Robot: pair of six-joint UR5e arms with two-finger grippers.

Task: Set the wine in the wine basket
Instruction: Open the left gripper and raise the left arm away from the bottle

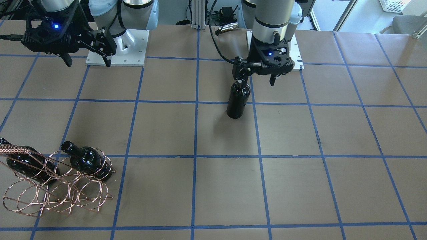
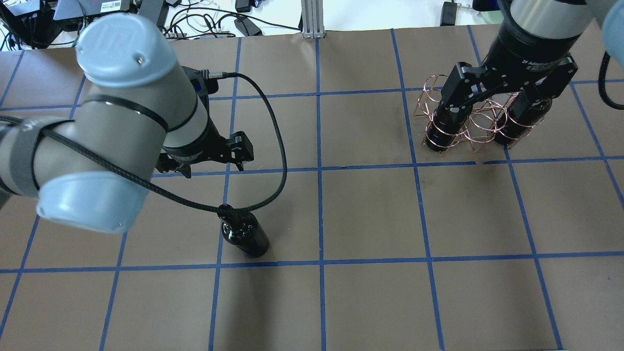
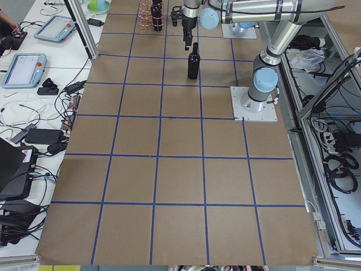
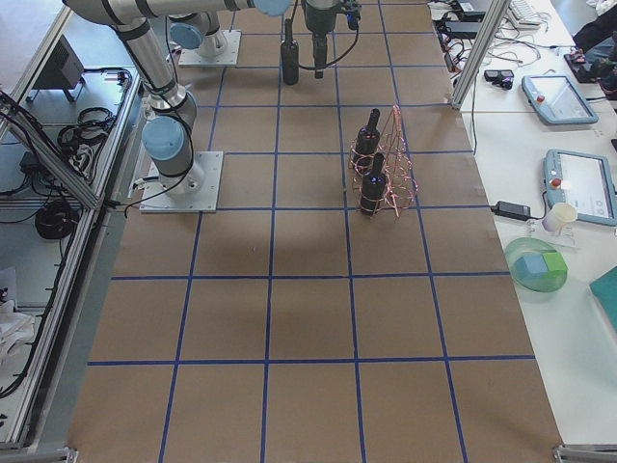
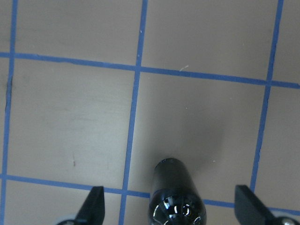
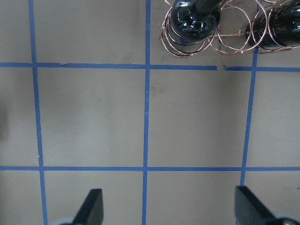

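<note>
The wine bottle stands upright on the table, between 7 and 8 o'clock from the table's middle in the overhead view, and apart from everything else. Upright, it offers its long neck to a grasp from above, and that is likely why it stands so. It is glossy near-black glass with bright highlights on the shoulder. It carries no label, and its mouth looks open, with no cork.

The left gripper hangs directly over it with its fingers spread wide. In the left wrist view the bottle's top sits between the two fingertips and touches neither. This reads as letting go of the bottle, which it has just set down.

The wine basket, made of copper wire loops, lies at 2 o'clock from the bottle, well apart. Two other bottles fill its end loops, and the loops between them look free, which would be the slot for this one.

The right gripper is high up with its fingers spread on nothing. It is probably held back there to leave the path to the basket open.
</note>
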